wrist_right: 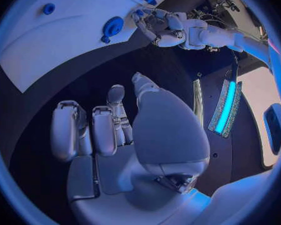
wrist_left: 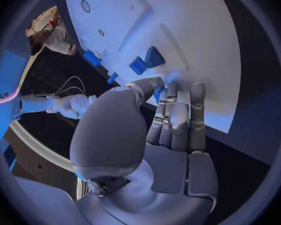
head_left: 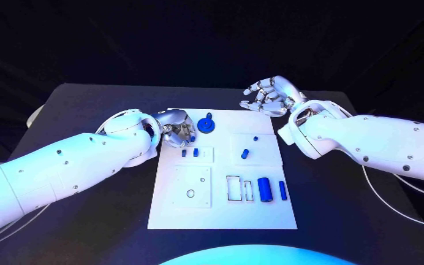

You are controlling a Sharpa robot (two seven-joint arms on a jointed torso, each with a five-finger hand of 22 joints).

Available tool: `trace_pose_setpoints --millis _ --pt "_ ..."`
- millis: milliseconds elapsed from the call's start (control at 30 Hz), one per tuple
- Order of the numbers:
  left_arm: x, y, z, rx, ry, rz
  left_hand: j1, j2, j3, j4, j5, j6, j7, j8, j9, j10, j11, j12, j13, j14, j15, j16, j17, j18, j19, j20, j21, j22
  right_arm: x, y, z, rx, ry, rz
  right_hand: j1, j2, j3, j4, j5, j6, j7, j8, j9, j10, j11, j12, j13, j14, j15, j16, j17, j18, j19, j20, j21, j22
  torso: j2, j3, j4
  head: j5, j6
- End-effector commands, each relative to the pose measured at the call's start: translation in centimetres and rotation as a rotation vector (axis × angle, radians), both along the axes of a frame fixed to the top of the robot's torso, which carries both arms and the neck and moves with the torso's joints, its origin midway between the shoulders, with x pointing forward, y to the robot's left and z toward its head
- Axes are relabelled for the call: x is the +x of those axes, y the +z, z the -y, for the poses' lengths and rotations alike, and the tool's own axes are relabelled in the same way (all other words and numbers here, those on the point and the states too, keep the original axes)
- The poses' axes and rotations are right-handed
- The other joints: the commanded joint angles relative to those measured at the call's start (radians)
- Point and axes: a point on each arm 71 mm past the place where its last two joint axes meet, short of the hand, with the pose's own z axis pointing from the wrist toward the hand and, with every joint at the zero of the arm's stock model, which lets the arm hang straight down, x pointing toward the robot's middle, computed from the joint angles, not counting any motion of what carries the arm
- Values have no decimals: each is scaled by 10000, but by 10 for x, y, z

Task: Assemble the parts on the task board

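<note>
The white task board lies mid-table. My left hand hovers low over its far left corner, fingers bent down; in the left wrist view the thumb and fingers pinch a small blue part just at the board. Two small blue parts stand close by. A round blue disc lies right of that hand. My right hand floats over the black table beyond the far right corner, fingers loosely apart and holding nothing.
Two blue cylinders lie near the board's right edge beside a rectangular slot. More small blue parts sit mid-board. A square inset with holes is at the near left. Black table surrounds the board.
</note>
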Motion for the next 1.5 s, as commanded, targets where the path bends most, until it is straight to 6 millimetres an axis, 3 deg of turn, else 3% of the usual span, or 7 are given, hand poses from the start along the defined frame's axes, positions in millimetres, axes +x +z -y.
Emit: trace_pose_setpoints --millis 33,300,500,633,700,800,1500 --pt "0 1 0 -102 73 9 -98 -38 10 -32 28 -198 1 -134 -45 64 -1 -92 -8 -110 8 -30 -54 78 -93 3 -63 -35 0 0 -1 -22 96 84 66 -16 85 0 44 -8 45 58 -9 -61 -32 -50 -35 408 -54 -42 248 108 67 -49 -57 1359 1 -3 -2 -9 12" --pt "2 1 -8 -34 300 44 -142 -127 24 -48 31 -682 -3 -503 -196 92 13 -266 3 -188 16 -69 -215 98 -164 7 -158 -172 0 -4 -1 -438 320 -463 214 -107 219 -2 -48 -107 122 64 -66 -701 48 -1991 -1757 365 11 -276 119 196 -67 -4 -645 1095 -4 -3 -3 -18 24" --pt "5 4 -25 -308 725 223 -127 -144 -25 -53 45 -1187 -28 -845 -387 -80 83 -510 -21 -354 62 -155 -547 140 -339 33 -320 -425 0 -12 -1 -1785 1040 -1121 1504 -531 1484 -61 49 49 229 80 -132 -984 226 -4531 -4239 326 131 -650 -224 248 -77 68 -1008 954 -8 -6 -6 -66 66" --pt "8 10 -42 -1490 1360 2 -59 -102 63 -82 57 -703 196 -613 -361 -259 218 -727 -71 -973 171 -604 -1791 145 -428 120 -418 -503 -1 -16 1 -2944 1559 -1383 1825 -793 2285 -165 39 353 158 140 -121 -706 201 -5351 -5252 441 115 -407 -6 186 65 63 -672 1137 -9 -3 -1 -140 108" --pt "10 14 -52 -2560 1849 -401 -40 -101 90 -112 43 -417 252 -439 -354 -439 317 -827 -98 -1921 246 -1367 -3448 145 -641 184 -645 -622 -3 -18 2 -3578 1786 -1412 1842 -888 2523 -202 24 452 111 163 -107 -630 210 -5614 -5576 453 109 -380 11 178 79 58 -633 1170 -19 5 -3 -166 108" --pt "11 21 -67 -4453 2561 -1074 18 -30 94 -173 44 -192 323 -291 -343 -396 375 -767 -73 -2252 288 -1696 -4092 146 -714 223 -742 -681 -6 -21 5 -4636 2084 -1388 1744 -1006 2700 -216 -101 553 39 188 -83 -469 174 -5862 -5927 468 85 -339 42 167 97 42 -570 1219 -12 3 -4 -196 131" --pt "-10 43 -99 -9942 3317 -2787 -123 135 -276 -211 51 -106 416 -169 -493 -519 434 -477 23 -2869 355 -2845 -4786 149 -1129 321 -1487 -1132 -22 -43 2 -7800 2176 -814 1387 -1056 1910 -275 -563 693 -114 133 -72 -731 253 -6525 -6750 549 187 -107 241 93 213 32 -205 1430 6 -13 9 -415 141"
